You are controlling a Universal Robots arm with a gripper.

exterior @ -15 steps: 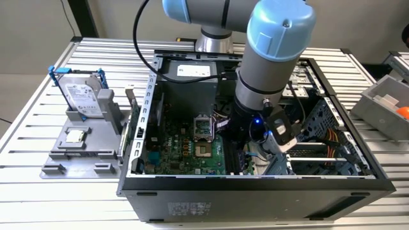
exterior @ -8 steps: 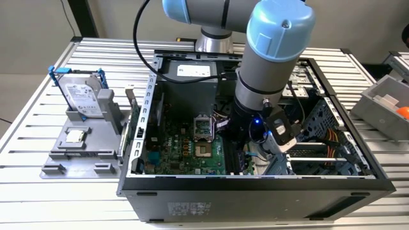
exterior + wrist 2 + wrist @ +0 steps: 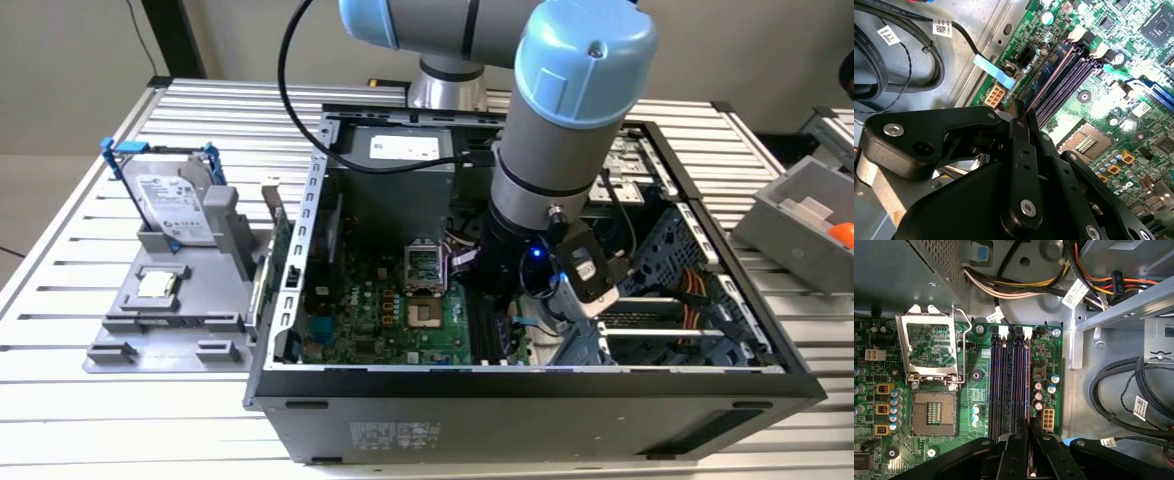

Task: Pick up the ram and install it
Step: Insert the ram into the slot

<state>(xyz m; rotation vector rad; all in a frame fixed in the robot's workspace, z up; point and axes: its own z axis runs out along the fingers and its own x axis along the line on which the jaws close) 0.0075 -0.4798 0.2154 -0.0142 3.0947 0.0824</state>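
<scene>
Ram [image 3: 1046, 82] seemingly in motherboard slot [image 3: 1026, 382].

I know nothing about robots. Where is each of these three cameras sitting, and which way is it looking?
Exterior view: off the arm and above the table, looking down into the open computer case; the robot's arm reaches inside.
First wrist view: on the arm, looking straight down at the motherboard; the black hand shows.
Second wrist view: on the arm, looking slantwise across the board; the hand looms close.
Shared: both wrist views show the memory slots.
</scene>
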